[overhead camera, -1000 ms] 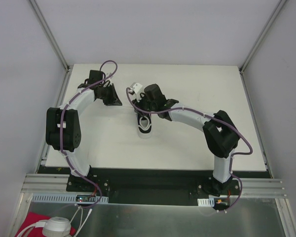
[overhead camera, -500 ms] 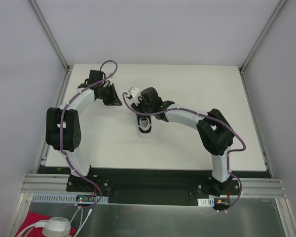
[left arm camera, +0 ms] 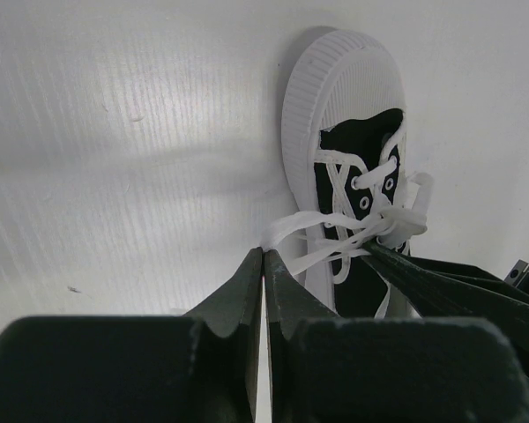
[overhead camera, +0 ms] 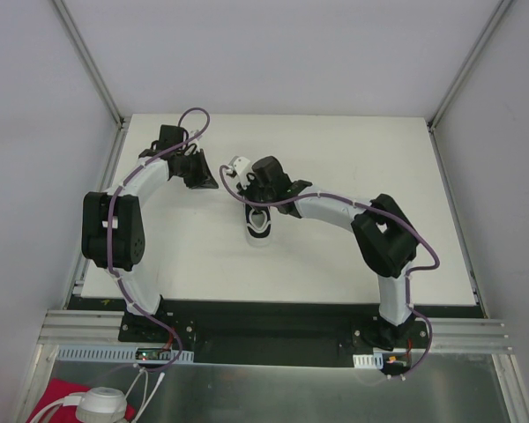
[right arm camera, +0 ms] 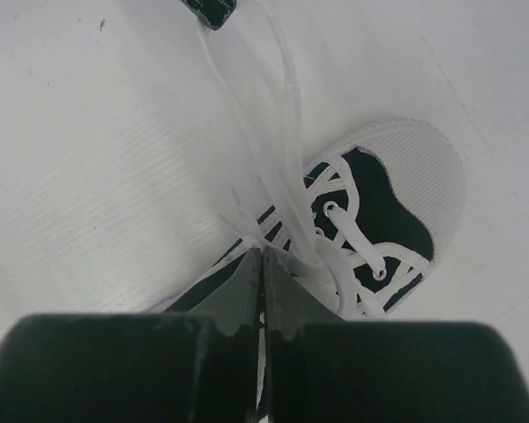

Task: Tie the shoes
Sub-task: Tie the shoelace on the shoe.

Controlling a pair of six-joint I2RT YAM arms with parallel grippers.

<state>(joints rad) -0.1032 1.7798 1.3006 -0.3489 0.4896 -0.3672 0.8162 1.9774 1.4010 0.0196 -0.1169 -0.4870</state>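
The sneaker (overhead camera: 259, 226) lies on the tabletop (overhead camera: 379, 159) near its middle, a little toward the left edge, with the toe turned to the far edge. The left gripper (left arm camera: 263, 257) is to the left of the sneaker, on the side of the far-left corner. The right gripper (right arm camera: 263, 257) is above the far end of the sneaker. The laces (right arm camera: 269, 132) run from the sneaker leftward to the left gripper, passing the right gripper's tips.

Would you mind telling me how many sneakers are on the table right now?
1. The black sneaker lies near the middle of the table, toe away from the arms' bases. None other shows, though the arms cover some tabletop.
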